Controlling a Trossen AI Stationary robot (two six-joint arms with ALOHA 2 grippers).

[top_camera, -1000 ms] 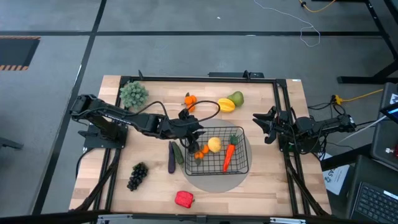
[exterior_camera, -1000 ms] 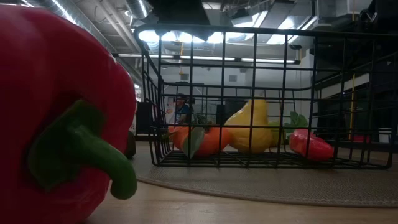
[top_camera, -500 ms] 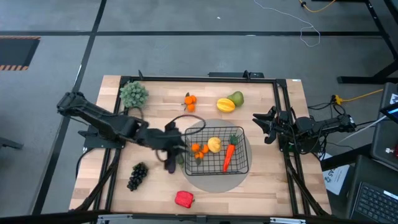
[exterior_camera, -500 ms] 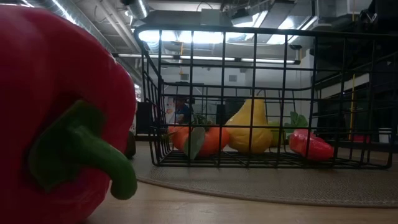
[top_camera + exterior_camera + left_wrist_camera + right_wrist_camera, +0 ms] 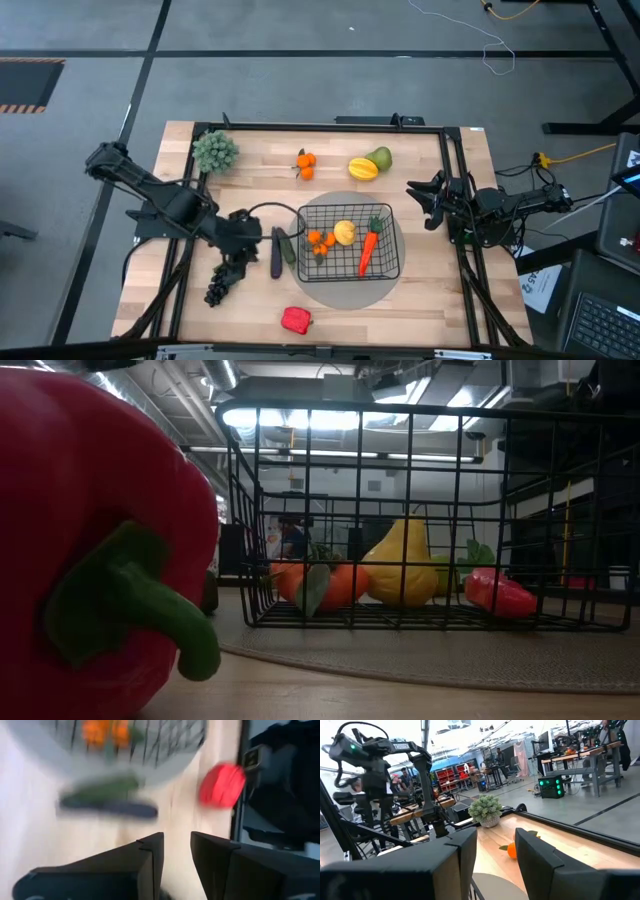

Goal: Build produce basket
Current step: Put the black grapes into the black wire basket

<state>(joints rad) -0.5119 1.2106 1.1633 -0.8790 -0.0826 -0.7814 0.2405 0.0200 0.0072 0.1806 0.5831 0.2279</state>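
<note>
The black wire basket (image 5: 392, 262) stands on a grey round disc (image 5: 345, 292). In it lie an orange cluster (image 5: 320, 240), a yellow fruit (image 5: 345, 232) and a carrot (image 5: 368, 250). The eggplant (image 5: 276, 254) and the cucumber (image 5: 288, 246) lie on the table just left of the basket. Dark grapes (image 5: 218, 288) lie near the left front, and the red pepper (image 5: 296, 320) lies at the front. My left gripper (image 5: 238, 268) hangs above the table between the grapes and the eggplant; it is open with nothing between its fingers (image 5: 150, 855). My right gripper (image 5: 420, 200) waits open at the table's right edge.
A second orange cluster (image 5: 305, 163), a yellow fruit (image 5: 363, 169) and a green fruit (image 5: 380, 157) lie at the back. A small potted plant (image 5: 215, 152) stands at the back left. The red pepper (image 5: 100, 540) fills the low view's left side.
My left gripper has swung away from the basket's left wall toward the table's left and near edges. It has turned on the way, and it now hangs by the grapes. The orange cluster stays in the basket.
</note>
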